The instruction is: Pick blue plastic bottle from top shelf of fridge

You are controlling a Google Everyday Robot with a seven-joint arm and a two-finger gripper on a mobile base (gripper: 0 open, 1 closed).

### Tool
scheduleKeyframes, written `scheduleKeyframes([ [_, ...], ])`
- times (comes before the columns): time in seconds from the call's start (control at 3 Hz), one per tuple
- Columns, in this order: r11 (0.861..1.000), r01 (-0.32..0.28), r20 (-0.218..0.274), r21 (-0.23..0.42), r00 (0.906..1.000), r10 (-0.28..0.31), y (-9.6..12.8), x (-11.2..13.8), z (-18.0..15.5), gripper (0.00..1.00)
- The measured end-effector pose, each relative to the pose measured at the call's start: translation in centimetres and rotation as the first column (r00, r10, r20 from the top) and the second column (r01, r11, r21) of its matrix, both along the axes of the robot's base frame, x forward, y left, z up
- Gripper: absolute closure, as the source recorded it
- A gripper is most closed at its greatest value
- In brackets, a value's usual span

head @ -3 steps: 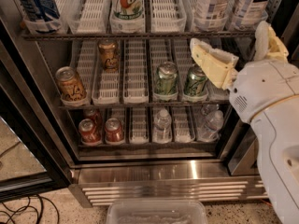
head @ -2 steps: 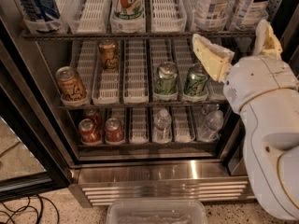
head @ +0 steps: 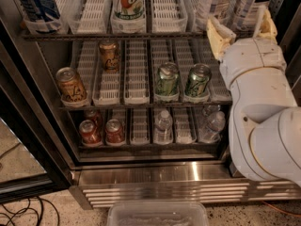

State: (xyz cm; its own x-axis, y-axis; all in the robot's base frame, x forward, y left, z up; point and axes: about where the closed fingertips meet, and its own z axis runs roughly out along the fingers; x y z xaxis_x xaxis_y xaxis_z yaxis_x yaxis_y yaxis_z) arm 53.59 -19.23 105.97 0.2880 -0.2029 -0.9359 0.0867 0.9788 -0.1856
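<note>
Gripper: the gripper [head: 243, 32] is raised at the right end of the top shelf [head: 94, 34], level with its front edge. Its two cream fingers [head: 217, 37] are spread wide and grasp nothing.
Arm: the white arm [head: 258, 107] rises in front of the fridge's right side and covers the right ends of the lower racks.
Blue plastic bottle: the blue plastic bottle [head: 249, 4] stands upright at the right end of the top shelf, behind the gap between the fingers. Contact cannot be told.
Neighbours: a second pale-labelled bottle [head: 211, 1] stands just to its left. A white-labelled bottle [head: 128, 4] is mid-shelf and a dark-blue-labelled bottle [head: 35, 4] at the left end.
Fridge: the fridge [head: 141, 175] stands open, its dark door frame [head: 28, 126] at the left.
Middle rack: two brown cans [head: 70, 86] at left, two green cans [head: 167, 79] at right.
Bottom rack: red cans [head: 89, 131] at left, small water bottles [head: 163, 126] at right.
Floor: a clear plastic bin [head: 157, 215] sits below the ribbed grille [head: 188, 192].
</note>
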Motion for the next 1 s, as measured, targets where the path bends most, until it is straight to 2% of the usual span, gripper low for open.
scheduleKeyframes([
  [0.33, 0.997, 0.073, 0.031, 0.012, 0.9968, -0.073, -2.5, 1.4, 1.3, 0.41],
  [0.67, 0.997, 0.072, 0.036, 0.021, 0.9967, -0.073, -3.3, 1.7, 1.7, 0.39],
  [1.0, 0.999, 0.041, 0.037, 0.023, 0.9984, -0.042, -4.7, 4.1, 3.0, 0.37],
])
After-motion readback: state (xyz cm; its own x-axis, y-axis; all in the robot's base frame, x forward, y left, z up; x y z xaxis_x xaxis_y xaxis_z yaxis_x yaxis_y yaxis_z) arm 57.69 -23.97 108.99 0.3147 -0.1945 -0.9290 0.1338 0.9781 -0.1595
